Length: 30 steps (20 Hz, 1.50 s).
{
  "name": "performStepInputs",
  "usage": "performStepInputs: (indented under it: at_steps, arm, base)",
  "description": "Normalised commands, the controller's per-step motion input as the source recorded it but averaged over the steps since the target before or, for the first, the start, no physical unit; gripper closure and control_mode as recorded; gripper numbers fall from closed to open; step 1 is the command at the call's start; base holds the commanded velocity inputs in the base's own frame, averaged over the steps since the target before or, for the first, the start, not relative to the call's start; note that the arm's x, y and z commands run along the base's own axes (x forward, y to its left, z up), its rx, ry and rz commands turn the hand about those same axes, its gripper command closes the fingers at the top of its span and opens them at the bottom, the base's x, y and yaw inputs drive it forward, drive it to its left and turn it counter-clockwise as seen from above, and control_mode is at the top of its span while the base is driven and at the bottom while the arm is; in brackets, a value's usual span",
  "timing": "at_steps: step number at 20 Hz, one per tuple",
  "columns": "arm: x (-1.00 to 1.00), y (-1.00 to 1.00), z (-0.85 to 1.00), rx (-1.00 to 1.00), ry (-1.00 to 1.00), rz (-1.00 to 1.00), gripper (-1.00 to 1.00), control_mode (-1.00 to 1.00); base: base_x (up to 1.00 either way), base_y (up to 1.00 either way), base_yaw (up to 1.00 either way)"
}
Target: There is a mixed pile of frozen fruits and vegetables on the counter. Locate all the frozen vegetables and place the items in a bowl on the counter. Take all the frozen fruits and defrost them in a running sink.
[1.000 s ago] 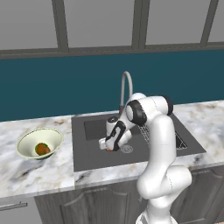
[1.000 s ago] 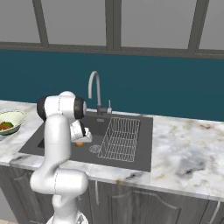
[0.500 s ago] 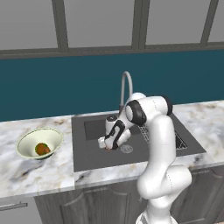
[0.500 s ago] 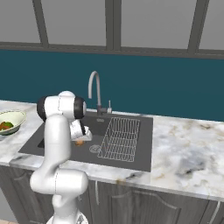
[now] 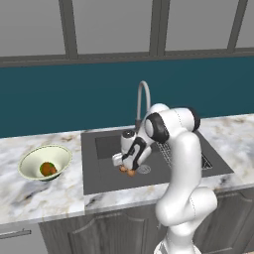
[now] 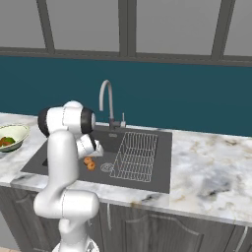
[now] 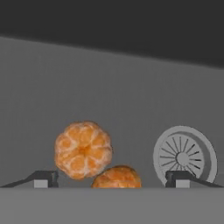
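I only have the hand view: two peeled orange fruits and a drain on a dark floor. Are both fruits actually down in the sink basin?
Observer: Yes, both orange fruits lie on the sink floor, beside the drain.
Operator: What's in the bowl?
Observer: The bowl on the counter holds a green and a brown-orange piece.
Operator: Anything else in the basin?
Observer: A wire rack fills its other half.

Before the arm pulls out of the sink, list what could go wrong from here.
1. The open claw sits low over two orange fruits; lifting carelessly could knock them.
2. One fruit lies beside the drain and may roll onto it.
3. No water shows at the faucet, so defrosting may go undone.
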Motion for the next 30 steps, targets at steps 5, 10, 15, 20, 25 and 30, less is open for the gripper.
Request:
performStepInputs:
  at_steps: [5, 10, 15, 20, 25, 30]
  arm:
    - [-0.59, -0.09, 0.35, 0.0, -0.16, 0.01, -1.0, -1.0]
    - [-0.62, -0.12, 0.48, 0.0, -0.18, 0.01, -1.0, -1.0]
    - [-0.46, -0.09, 0.67, 0.0, -0.15, 0.0, -1.0, -1.0]
    - [-0.1, 0.0, 0.92, 0.05, -0.05, 0.0, -1.0, -1.0]
    - [-0.06, 0.0, 0.98, 0.07, 0.0, 0.0, -1.0, -1.0]
    - [-0.24, 0.0, 1.0, 0.07, 0.0, 0.0, -1.0, -1.0]
  base:
    - [0.0, 0.0, 0.0]
    - [0.0, 0.0, 0.0]
    - [0.0, 0.0, 0.0]
    - [0.0, 0.0, 0.0]
    - [0.0, 0.0, 0.0]
    - [0.0, 0.0, 0.0]
